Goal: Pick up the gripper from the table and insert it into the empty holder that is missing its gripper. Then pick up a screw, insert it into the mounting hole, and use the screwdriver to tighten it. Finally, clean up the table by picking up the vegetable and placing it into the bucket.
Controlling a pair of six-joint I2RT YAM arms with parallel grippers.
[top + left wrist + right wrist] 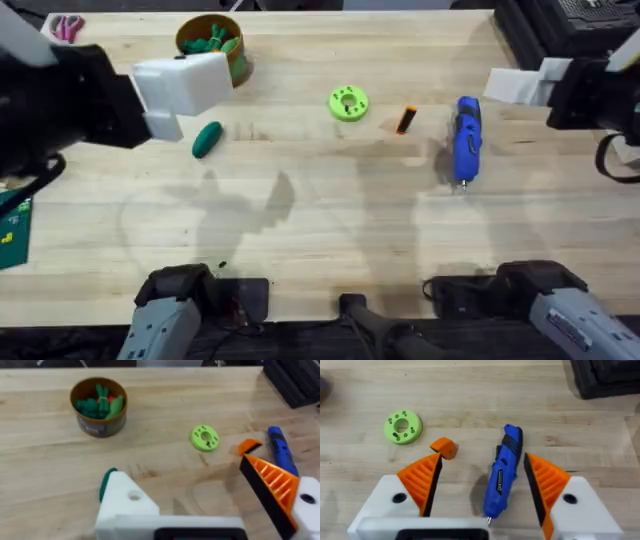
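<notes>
While the gripper (405,120) lies loose on the table (330,240), we see it just beside the lime-green disc (348,103), at about four o'clock from that disc, with the screwdriver (466,138) near it at three o'clock, tip pointing toward the arms' bases. In the left wrist view we find the holder (125,500), a bare white finger with an open mounting hole, opposite its twin that carries an orange ribbed pad (270,480); the left gripper (207,500) is spread wide and grasps nothing. We see the vegetable (206,139) on the wood at about seven o'clock from the bucket (212,45), which already contains green toy pieces. Our right gripper (482,487) hovers released, its two orange pads apart, the screwdriver lying on the table between them in the right wrist view.
</notes>
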